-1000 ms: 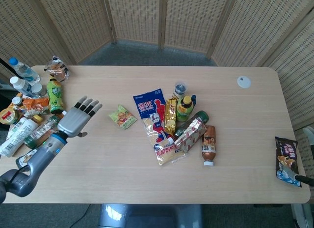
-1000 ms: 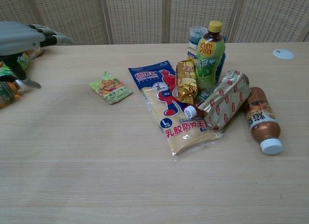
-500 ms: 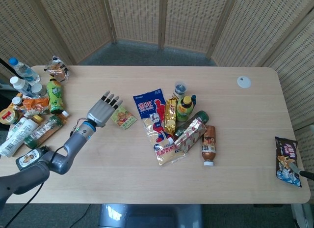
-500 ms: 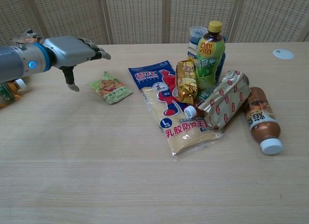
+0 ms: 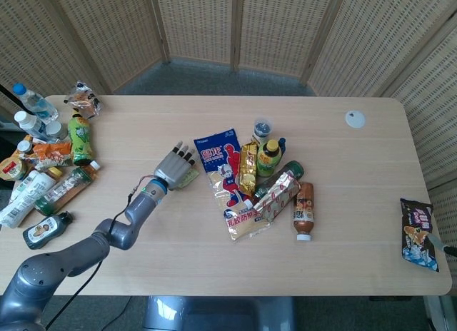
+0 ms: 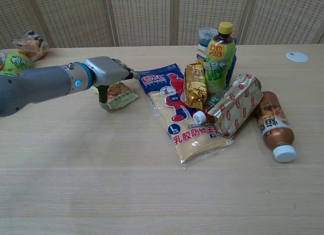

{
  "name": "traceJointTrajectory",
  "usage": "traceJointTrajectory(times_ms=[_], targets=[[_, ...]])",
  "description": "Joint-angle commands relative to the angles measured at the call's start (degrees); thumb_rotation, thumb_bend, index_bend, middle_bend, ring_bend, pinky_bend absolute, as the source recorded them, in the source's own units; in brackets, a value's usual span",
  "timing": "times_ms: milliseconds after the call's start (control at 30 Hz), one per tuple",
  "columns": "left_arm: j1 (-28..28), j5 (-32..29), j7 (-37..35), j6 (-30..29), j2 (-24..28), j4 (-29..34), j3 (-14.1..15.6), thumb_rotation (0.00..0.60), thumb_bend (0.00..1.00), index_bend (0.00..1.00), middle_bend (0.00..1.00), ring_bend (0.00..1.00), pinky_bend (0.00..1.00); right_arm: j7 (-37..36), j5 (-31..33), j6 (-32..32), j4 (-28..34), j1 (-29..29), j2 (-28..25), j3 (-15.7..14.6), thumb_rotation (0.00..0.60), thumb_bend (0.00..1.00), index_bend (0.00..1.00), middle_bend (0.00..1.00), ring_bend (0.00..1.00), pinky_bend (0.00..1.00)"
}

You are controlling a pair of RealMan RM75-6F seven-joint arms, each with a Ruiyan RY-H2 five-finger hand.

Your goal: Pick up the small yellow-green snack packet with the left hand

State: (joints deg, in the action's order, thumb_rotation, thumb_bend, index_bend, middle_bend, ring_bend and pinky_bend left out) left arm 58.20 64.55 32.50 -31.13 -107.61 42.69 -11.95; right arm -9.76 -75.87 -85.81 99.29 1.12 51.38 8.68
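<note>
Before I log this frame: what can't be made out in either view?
- Small yellow-green snack packet: mostly covered by the left hand in the head view; only part shows in the chest view.
- Whether the thumb touches or grips the packet: neither view settles it.
- Right hand: only fingertips show, at the head view's right edge.
- Dark snack bag at the table's right edge: outside the chest view; its print is too small in the head view.

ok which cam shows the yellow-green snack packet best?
Chest view: the snack packet shows from the side, sticking out below the left hand. In the head view the hand covers most of it, leaving an edge.
</note>
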Motion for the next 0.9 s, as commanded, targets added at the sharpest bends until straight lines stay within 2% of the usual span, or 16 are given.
traceJointTrajectory(times_ms=[33, 100, 233, 267, 333, 433, 633, 733, 900], targets=[[0.3, -1.3, 1.2, -1.1, -1.2, -0.3, -0.1, 0.6, 0.0, 0.11, 0.03, 0.01, 0.06, -0.6, 0.0, 0.0, -0.2, -0.1, -0.2, 0.1, 0.6, 0.0, 0.0, 0.0, 0.0, 0.0], [0.2, -2.1, 1.7, -2.1, -1.9, -0.2, -0.2, 0.6, 0.0, 0.21, 0.17, 0.12, 0.19, -1.2, 0.1, 0.0, -0.2, -0.2, -0.4, 0.3, 0.6, 0.0, 0.0, 0.0, 0.0, 0.0], [-0.1, -1.4, 2.2, -5.7, -2.7, -0.2, 0.1, 0.6, 0.0, 0.49, 0.64, 0.53, 0.61, -1.7, 0.1, -0.3, -0.2, -0.5, -0.7, 0.4, 0.6, 0.0, 0.0, 0.0, 0.0, 0.0], [-0.3, -1.3, 2.2, -6.4, -2.8, -0.2, 0.3, 0.6, 0.0, 0.54, 0.71, 0.59, 0.69, -1.8, 0.0, -0.4, -0.2, -0.5, -0.7, 0.4, 0.6, 0.0, 0.0, 0.0, 0.0, 0.0], [-0.5, -1.4, 2.9, -6.9, -2.8, -0.3, 0.6, 0.6, 0.0, 0.59, 0.78, 0.66, 0.76, -1.8, -0.3, -0.5, -0.2, -0.6, -0.7, 0.3, 0.6, 0.0, 0.0, 0.0, 0.0, 0.0], [-0.9, -1.7, 3.3, -7.6, -2.3, 0.5, 0.7, 0.6, 0.0, 0.62, 0.84, 0.71, 0.78, -1.9, -0.4, -0.5, -0.2, -0.7, -0.8, 0.3, 0.6, 0.0, 0.0, 0.0, 0.0, 0.0], [-1.4, -1.8, 3.2, -10.2, 0.8, 5.3, -0.1, 0.6, 0.0, 0.62, 0.84, 0.72, 0.79, -1.7, -0.7, -0.3, -0.2, -0.6, -0.6, 0.2, 0.6, 0.0, 0.0, 0.0, 0.0, 0.0], [-1.5, -2.0, 3.6, -11.9, 3.4, 9.2, -0.9, 0.6, 0.0, 0.62, 0.84, 0.72, 0.79, -1.5, -1.0, -0.3, -0.1, -0.6, -0.6, 0.1, 0.6, 0.0, 0.0, 0.0, 0.0, 0.0], [-2.0, -2.6, 5.5, -15.8, 9.8, 20.0, -2.6, 0.6, 0.0, 0.62, 0.84, 0.72, 0.79, -1.4, -1.7, -0.4, 0.3, -0.6, -0.7, -0.1, 0.6, 0.0, 0.0, 0.0, 0.0, 0.0]])
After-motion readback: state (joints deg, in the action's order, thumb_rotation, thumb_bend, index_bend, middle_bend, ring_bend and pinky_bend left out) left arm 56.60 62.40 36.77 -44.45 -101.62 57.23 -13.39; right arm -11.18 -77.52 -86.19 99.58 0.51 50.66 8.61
